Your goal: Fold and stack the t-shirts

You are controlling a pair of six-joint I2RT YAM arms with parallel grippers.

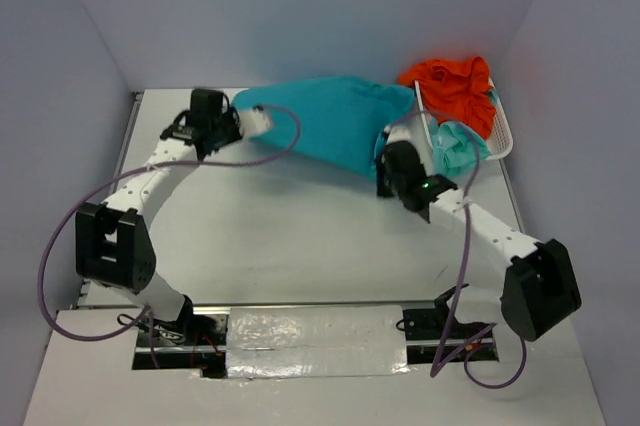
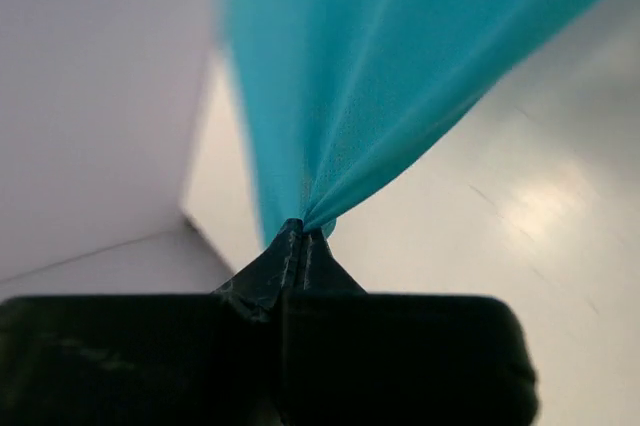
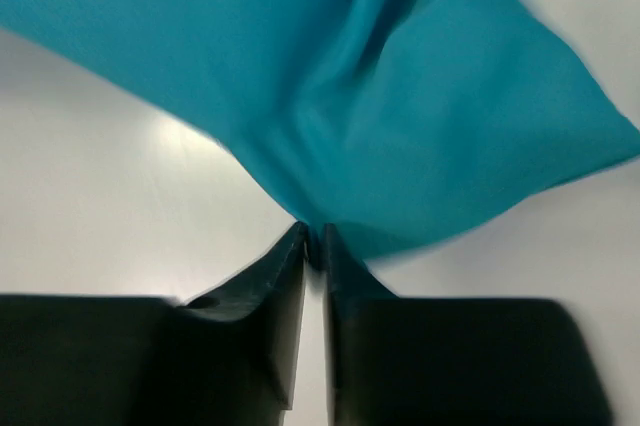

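Note:
A teal blue t-shirt (image 1: 325,121) hangs stretched above the far part of the table between both grippers. My left gripper (image 1: 262,118) is shut on its left edge; in the left wrist view the cloth (image 2: 380,76) fans out from the pinched fingertips (image 2: 296,238). My right gripper (image 1: 392,151) is shut on the shirt's right end; the teal cloth (image 3: 400,96) rises from its fingertips (image 3: 314,242). A bright orange t-shirt (image 1: 455,91) and a mint-aqua t-shirt (image 1: 462,146) lie crumpled in the white mesh basket (image 1: 503,136) at the back right.
The white table (image 1: 300,236) spreads under the shirt. Pale walls (image 1: 300,6) close in the back and sides. Purple cables (image 1: 60,246) loop by both arm bases. A foil-taped strip (image 1: 315,341) runs along the near edge.

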